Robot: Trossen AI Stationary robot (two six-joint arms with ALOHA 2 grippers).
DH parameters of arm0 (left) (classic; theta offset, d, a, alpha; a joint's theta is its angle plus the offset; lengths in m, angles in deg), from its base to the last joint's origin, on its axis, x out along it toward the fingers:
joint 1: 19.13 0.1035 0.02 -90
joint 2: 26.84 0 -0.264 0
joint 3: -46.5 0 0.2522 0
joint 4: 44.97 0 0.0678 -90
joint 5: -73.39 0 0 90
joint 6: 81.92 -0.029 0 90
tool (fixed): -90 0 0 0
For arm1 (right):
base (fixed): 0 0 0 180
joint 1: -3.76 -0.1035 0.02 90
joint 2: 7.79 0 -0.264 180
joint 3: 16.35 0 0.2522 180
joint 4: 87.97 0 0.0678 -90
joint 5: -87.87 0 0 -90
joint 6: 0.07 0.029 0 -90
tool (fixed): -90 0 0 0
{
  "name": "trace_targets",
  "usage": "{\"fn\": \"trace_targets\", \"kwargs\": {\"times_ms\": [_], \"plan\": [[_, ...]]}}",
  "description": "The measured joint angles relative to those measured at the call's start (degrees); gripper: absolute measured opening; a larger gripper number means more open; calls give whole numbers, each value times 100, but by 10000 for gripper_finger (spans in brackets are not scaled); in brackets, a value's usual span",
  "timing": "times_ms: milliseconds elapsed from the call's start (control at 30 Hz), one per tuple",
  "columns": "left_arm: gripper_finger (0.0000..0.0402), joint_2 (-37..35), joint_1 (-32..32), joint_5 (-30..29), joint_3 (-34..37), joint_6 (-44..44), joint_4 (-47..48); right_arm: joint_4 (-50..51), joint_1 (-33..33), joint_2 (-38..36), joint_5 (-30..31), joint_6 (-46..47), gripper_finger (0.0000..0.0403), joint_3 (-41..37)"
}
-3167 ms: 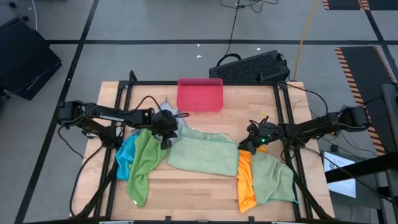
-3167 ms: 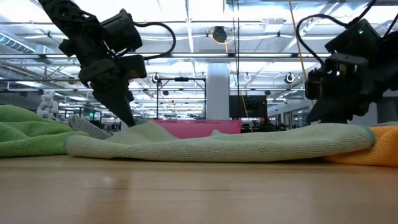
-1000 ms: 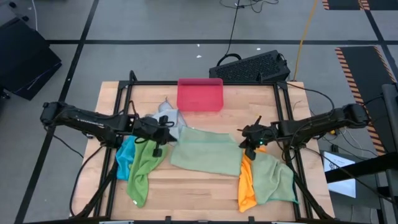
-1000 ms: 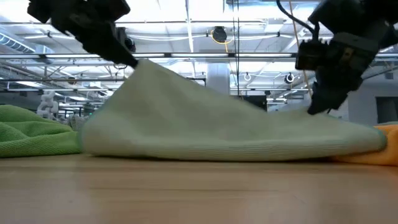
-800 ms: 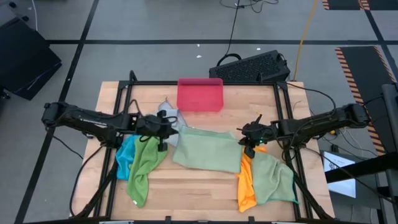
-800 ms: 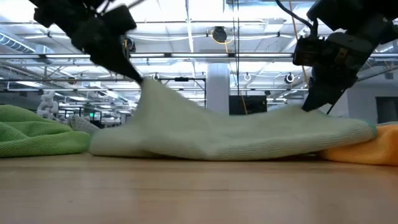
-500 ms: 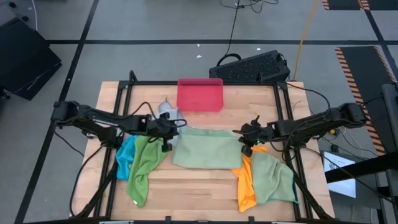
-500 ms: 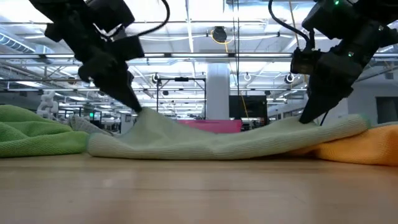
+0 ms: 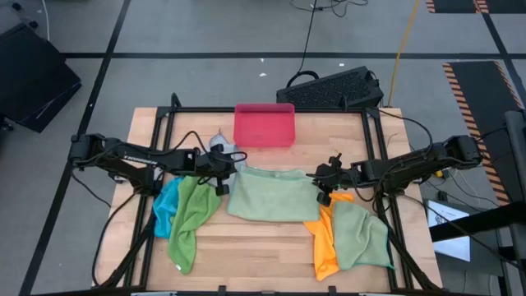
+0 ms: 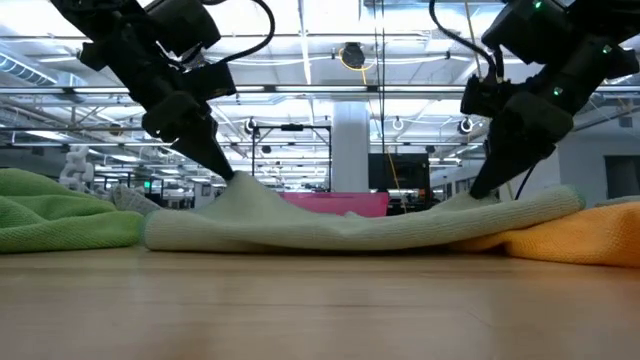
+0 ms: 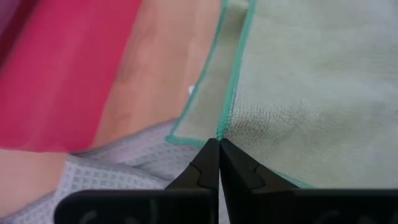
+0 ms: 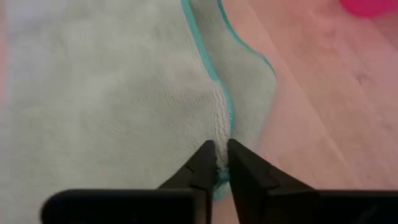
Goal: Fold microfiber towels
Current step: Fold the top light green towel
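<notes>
A pale green microfiber towel (image 9: pixel 269 196) lies folded at the table's middle, its right end over an orange towel (image 9: pixel 325 240). My left gripper (image 9: pixel 232 171) is shut on its far left corner. My right gripper (image 9: pixel 320 187) is shut on its far right corner. A grey towel (image 9: pixel 220 149) lies under the left gripper. A blue towel (image 9: pixel 166 205) and a bright green towel (image 9: pixel 191 218) lie at the left. Another light green towel (image 9: pixel 362 234) lies at the right. My left gripper pinches the towel's teal-hemmed edge (image 11: pixel 219 129) at the far left corner between its two fingers. It slants down from the table's left. A second hemmed layer (image 11: pixel 205 106) shows just beyond. The held corner (image 10: pixel 240 186) stands slightly raised; the rest lies on the table. My right gripper pinches the teal-hemmed edge (image 12: pixel 223 140) at the far right corner, with cloth bunched between the fingertips. It slants down from the table's right. The held end (image 10: pixel 480 200) sits low, and the towel lies on the table and the orange towel (image 10: pixel 575 240).
A pink-red tray (image 9: pixel 265 125) stands at the far middle of the table, just beyond the folded towel. A black case (image 9: pixel 333 87) lies on the floor past the far edge. Bare wood (image 9: pixel 263 255) shows along the near edge between the side piles.
My left gripper has come down and toward the table's right with its corner. The towel's left end, which stood raised like a tent, now stands only slightly raised. My right gripper has shifted a little toward the left, and its end of the towel has settled.
</notes>
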Motion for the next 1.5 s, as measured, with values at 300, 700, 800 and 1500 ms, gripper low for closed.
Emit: {"fn": "trace_targets", "kwargs": {"times_ms": [300, 700, 800, 1500], "plan": [[6, -39, -38, -83, 0, 10, 13, 160, 7, -376, 318, -17, 7, 0], [4, -1026, 176, -668, -9, -326, 458, 541, 210, -1096, 1006, -286, 3, 4], [3, -821, 339, -380, -3, -153, 542, 452, 368, -971, 829, -249, 3, 2], [27, -17, 394, -207, 0, 287, 381, 438, 389, -480, 828, -120, 27, 0]]}}
